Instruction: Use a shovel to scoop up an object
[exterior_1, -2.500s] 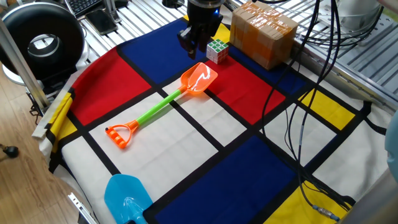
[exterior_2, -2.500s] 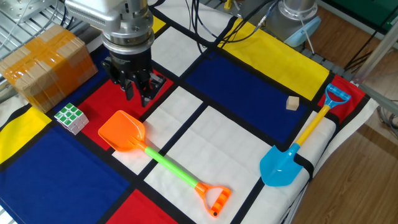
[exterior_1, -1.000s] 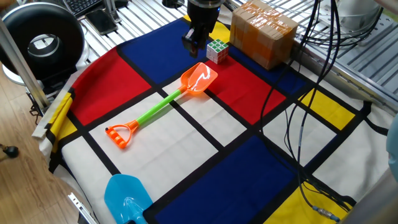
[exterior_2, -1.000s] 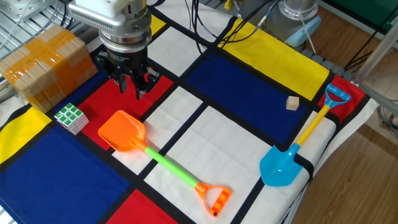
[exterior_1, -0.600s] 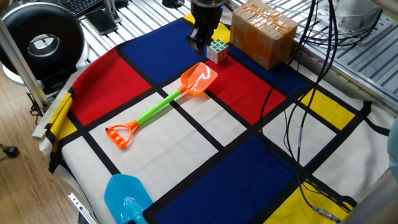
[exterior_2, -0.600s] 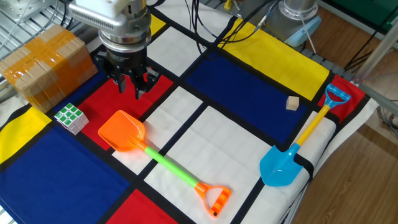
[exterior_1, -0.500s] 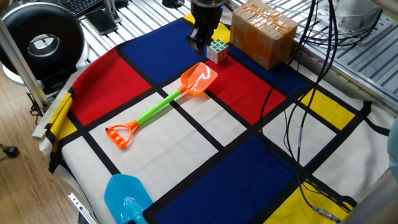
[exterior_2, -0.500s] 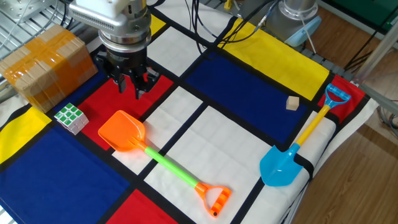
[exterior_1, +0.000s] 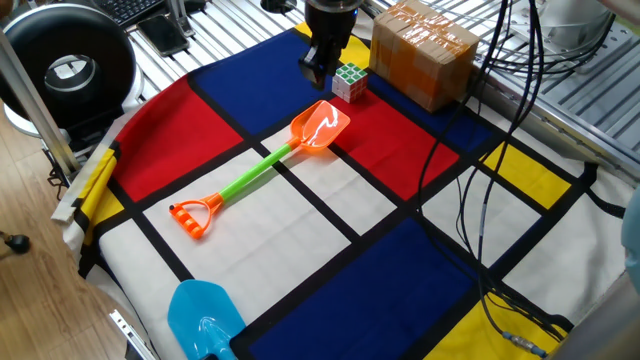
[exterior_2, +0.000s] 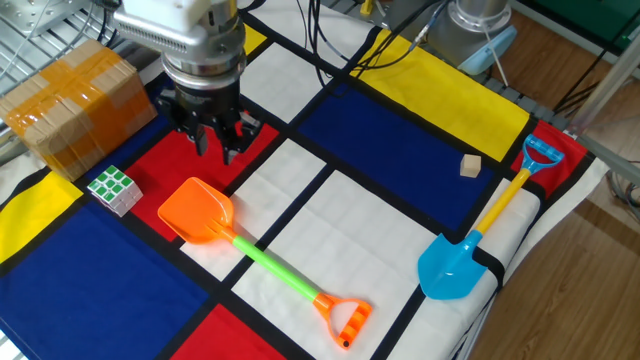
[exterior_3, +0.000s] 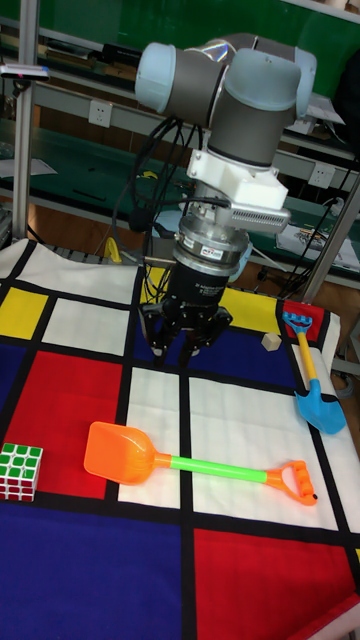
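Two toy shovels on the bench: the orange-and-green shovel (exterior_2: 250, 260) lying flat mid-cloth, and a light-blue shovel (exterior_2: 480, 235) well off by the edge. One Rubik's cube (exterior_2: 113, 189) sits near the orange blade, not touching it, beside one cardboard box (exterior_2: 70, 100). One tiny tan block (exterior_2: 470, 166) too. No readable writing anywhere but on the gripper. Gripper (exterior_2: 211, 146) hovers empty over the cloth beyond the blade, fingers (exterior_3: 158, 339) spread.

The shovel (exterior_2: 215, 223) pairs an orange blade and handle with a lime-green shaft, the cube (exterior_2: 113, 189) shows green and white stickers, and the tablecloth (exterior_2: 400, 180) carries red, blue, yellow and white blocks outlined in black.
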